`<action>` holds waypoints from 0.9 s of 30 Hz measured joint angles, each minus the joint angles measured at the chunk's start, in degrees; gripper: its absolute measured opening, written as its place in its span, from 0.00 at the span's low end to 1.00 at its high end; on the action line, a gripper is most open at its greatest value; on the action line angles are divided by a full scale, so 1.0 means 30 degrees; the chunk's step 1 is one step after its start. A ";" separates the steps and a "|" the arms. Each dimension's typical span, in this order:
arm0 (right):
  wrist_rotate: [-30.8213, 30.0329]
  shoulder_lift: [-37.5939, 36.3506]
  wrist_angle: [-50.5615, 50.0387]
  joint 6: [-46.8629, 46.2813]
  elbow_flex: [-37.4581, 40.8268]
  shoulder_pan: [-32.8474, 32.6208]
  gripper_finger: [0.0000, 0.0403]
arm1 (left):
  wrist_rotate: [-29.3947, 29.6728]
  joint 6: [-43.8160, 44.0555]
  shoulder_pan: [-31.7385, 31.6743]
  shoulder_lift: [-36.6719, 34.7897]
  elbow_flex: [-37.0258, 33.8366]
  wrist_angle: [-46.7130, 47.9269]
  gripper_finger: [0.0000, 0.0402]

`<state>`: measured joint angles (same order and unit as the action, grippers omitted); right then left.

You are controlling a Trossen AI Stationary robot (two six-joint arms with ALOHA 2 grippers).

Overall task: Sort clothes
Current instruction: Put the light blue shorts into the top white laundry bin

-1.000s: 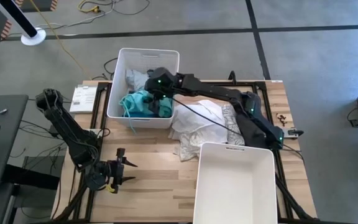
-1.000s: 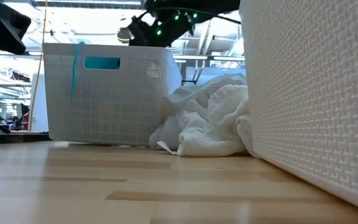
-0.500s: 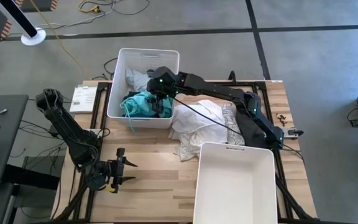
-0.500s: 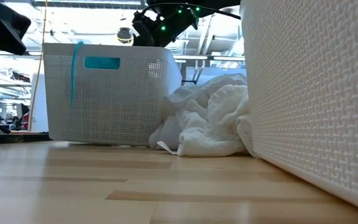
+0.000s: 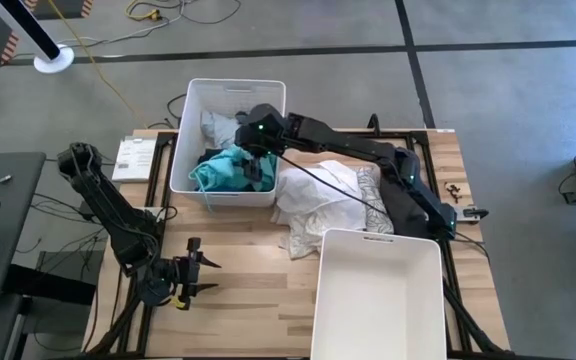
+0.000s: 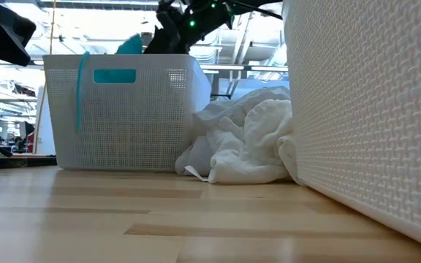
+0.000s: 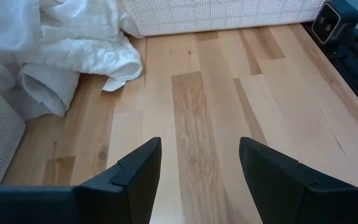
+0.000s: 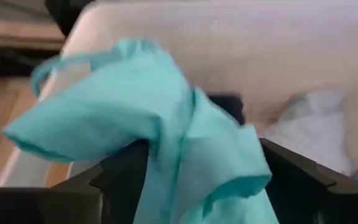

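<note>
My right gripper point(image 5: 253, 165) hovers over the far white bin point(image 5: 228, 83), its fingers wide apart with a teal garment point(image 8: 135, 106) bunched between them. The teal garment point(image 5: 223, 170) lies mostly in that bin. Its top peeks over the rim point(image 6: 130, 45), and a strap point(image 6: 81, 88) hangs down the near wall. A pale garment point(image 5: 218, 128) and a dark one point(image 5: 265, 178) also lie in the bin. A white heap of clothes point(image 5: 318, 205) rests on the table beside it. My left gripper point(image 5: 211, 275) waits open over bare wood at the near left. My right gripper comes slanting down from the table's right side, over the bin. A bunched fold of the teal garment point(image 8: 191, 155) fills the gap and touches the inner sides of both fingers point(image 8: 126, 177). Whether the fingers still pinch it, I cannot tell. The rest of it lies in the bin.
A second white bin point(image 5: 378, 240) stands at the near right, tall in the low view point(image 6: 364, 109). A grey patterned garment point(image 5: 371, 195) and a dark one point(image 5: 405, 215) lie under my right arm. Bare wood point(image 7: 197, 93) stretches in front of my left gripper.
My right gripper has risen a little over the far bin. The teal garment has come up with it and now shows above the rim in the low view. The bin has slid slightly toward the table's left and near edges.
</note>
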<state>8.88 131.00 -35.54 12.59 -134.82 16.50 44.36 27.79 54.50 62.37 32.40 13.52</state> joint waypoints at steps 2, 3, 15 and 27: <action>0.0003 -0.0095 0.0604 -0.0017 -0.0059 0.0003 0.80 | 0.0000 0.0000 0.0001 -0.0006 -0.0007 0.0020 0.53; 0.0004 -0.0212 0.0733 -0.0026 -0.0065 0.0010 0.81 | 0.0000 -0.0005 0.0007 0.0000 -0.0007 0.0017 0.53; 0.1577 -0.0027 0.2819 0.0489 0.0032 -0.0779 0.76 | 0.0024 -0.0357 0.0000 0.0000 -0.0007 0.0005 0.53; 0.3128 0.1523 0.3539 0.0922 0.0084 -0.0766 0.43 | 0.0286 -0.0381 -0.0195 -0.0001 -0.0014 -0.0059 0.53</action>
<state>18.26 135.57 -24.92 15.35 -134.57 14.20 45.22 26.65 53.92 62.37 32.36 13.34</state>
